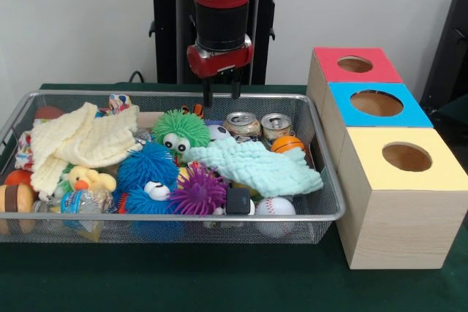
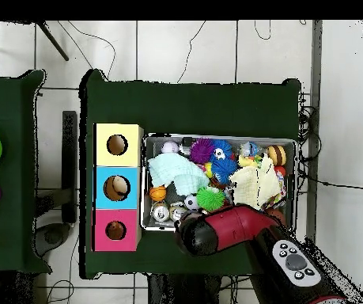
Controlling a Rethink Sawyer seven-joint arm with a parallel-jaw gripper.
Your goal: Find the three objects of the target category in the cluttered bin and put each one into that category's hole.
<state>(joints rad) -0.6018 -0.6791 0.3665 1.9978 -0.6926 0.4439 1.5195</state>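
Note:
My gripper (image 1: 221,97) hangs open and empty just above the far rim of the wire mesh bin (image 1: 330,213). Below it lie a green fuzzy toy (image 1: 180,129), a small soccer ball (image 1: 218,132) and two cans (image 1: 243,123). An orange basketball (image 1: 287,144) sits beside the cans. A baseball (image 1: 276,207), a purple spiky ball (image 1: 199,189) and a blue fuzzy toy (image 1: 148,169) sit nearer the front. Beside the bin stand the red box (image 1: 355,64), blue box (image 1: 376,102) and yellow box (image 1: 406,156), each with a round hole. In the overhead view the arm (image 2: 240,229) hides the gripper.
A mint cloth (image 1: 256,166) covers part of the bin's middle and a yellow cloth (image 1: 80,140) covers its left side. A rubber duck (image 1: 88,178) and a black cube (image 1: 238,199) lie near the front rim. The boxes (image 2: 117,187) line one side of the bin (image 2: 146,226).

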